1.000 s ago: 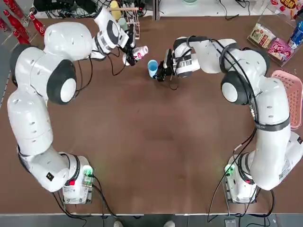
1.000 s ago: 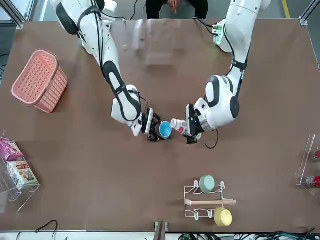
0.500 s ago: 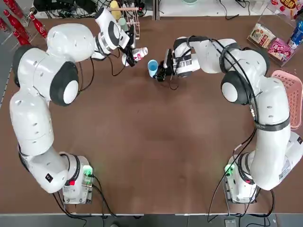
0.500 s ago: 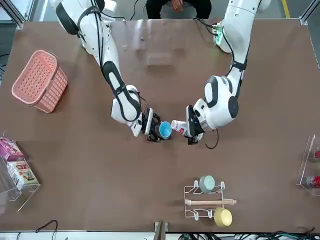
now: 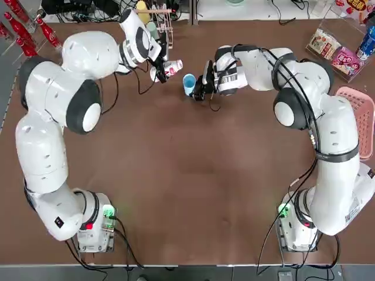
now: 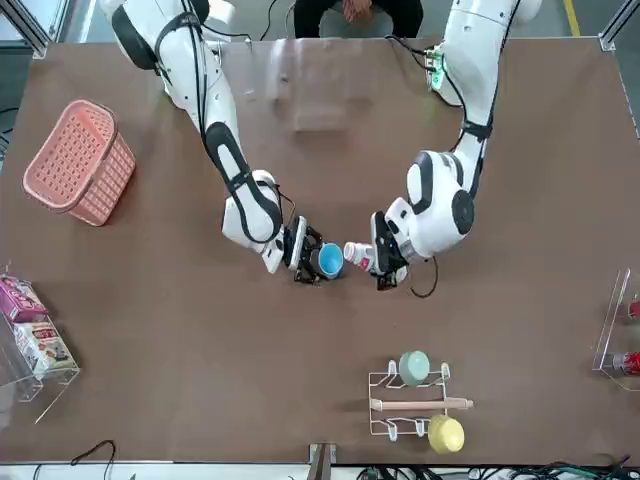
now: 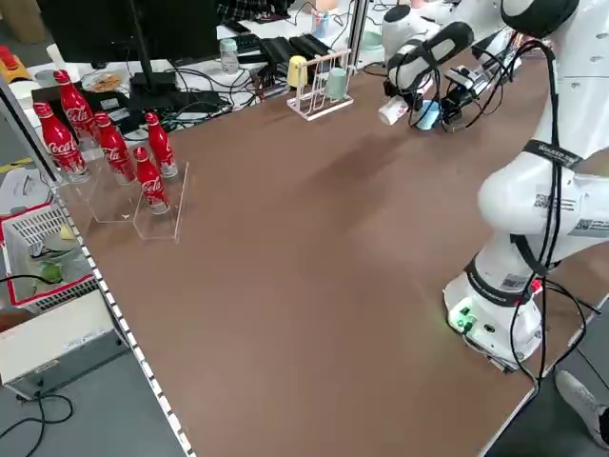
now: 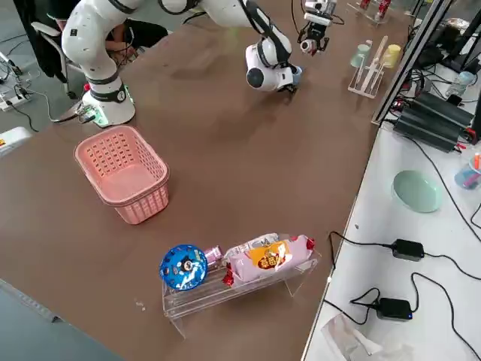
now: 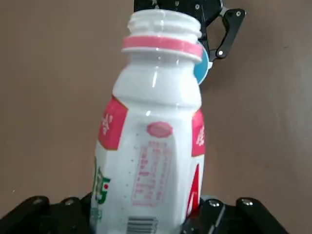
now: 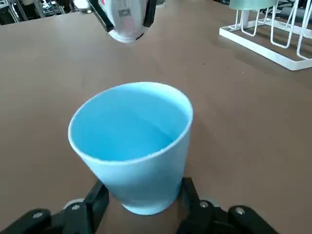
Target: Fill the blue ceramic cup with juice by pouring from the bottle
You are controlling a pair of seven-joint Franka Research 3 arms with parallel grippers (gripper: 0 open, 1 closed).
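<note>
Your left arm reaches far across the table (image 5: pixel 187 175), its forearm running toward the far edge beside the white cup rack (image 5: pixel 159 20). The left gripper (image 5: pixel 159 69) is clamped around the lower body of the bottle (image 5: pixel 170 66), holding it clear of the tabletop. Your right arm bends in from the other side, its wrist lying low and level, and the right gripper (image 5: pixel 198 88) has its fingers closed around the lower body of the blue ceramic cup (image 5: pixel 188 83), which it holds upright near the far middle of the table.

The bottle is tipped over almost flat. Its long axis runs across the table, base in the gripper and open, uncapped mouth aimed at the cup. In the front view the mouth sits just beside the cup's rim (image 6: pixel 331 258); whether they touch you cannot tell. In the right wrist view the cup's inside (image 10: pixel 127 127) looks empty.

Against a second ago, your left arm's shoulder and elbow have swung a little toward the right arm, while the bottle's tilt and position by the cup are nearly unchanged. The right arm and cup have not moved.
</note>
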